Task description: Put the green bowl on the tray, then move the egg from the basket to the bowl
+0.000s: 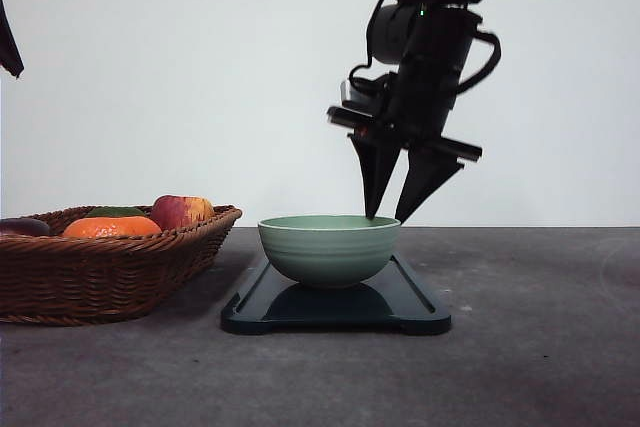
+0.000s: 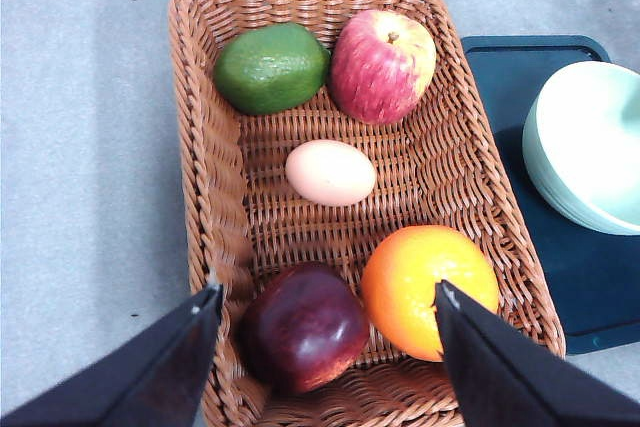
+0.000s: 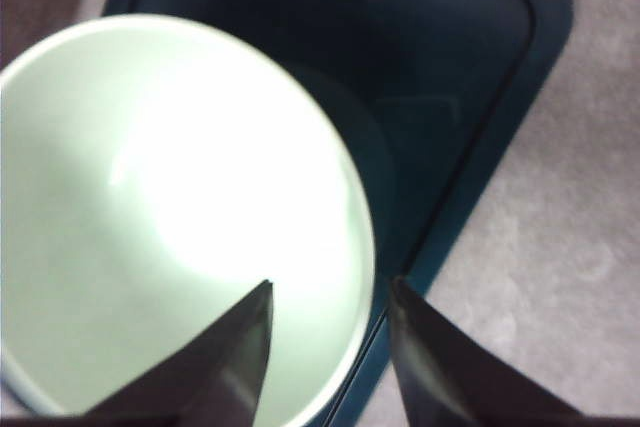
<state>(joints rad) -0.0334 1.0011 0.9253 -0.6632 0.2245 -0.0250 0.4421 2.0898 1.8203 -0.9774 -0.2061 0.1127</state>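
Starting at the left of the tabletop [image 1: 540,367], the basket [image 1: 110,272] is seen with an avocado [image 2: 271,67], a red-yellow apple [image 2: 383,65], a dark red apple [image 2: 305,327], an orange [image 2: 425,287] and the egg [image 2: 331,172] lying in its middle, apart from the fruit around it. The left pincer [image 2: 325,347] is held above the near end of the basket, released, its fingers spread wide with nothing between them.

To the right of the basket, just beside it, the tray [image 1: 335,309] lies flat, and the green bowl [image 1: 329,247] is set upright on it, roughly centred. The first step is therefore judged done. At the bowl's right rim the right pincer [image 1: 385,217] is seen pointing down, released: one finger is placed inside the rim and one outside, and a gap shows on either side of the wall, so the bowl is not gripped.

The egg transfer is taken to be the step now in hand. For it, the left pincer would need to be brought forward and down until the egg sits between its fingers, then closed gently; the right arm would have to be lifted clear of the bowl first.

The egg is pale pink-beige, smooth and oval, lying on its side. The bowl is pale sage, glossy inside, faintly ridged outside.
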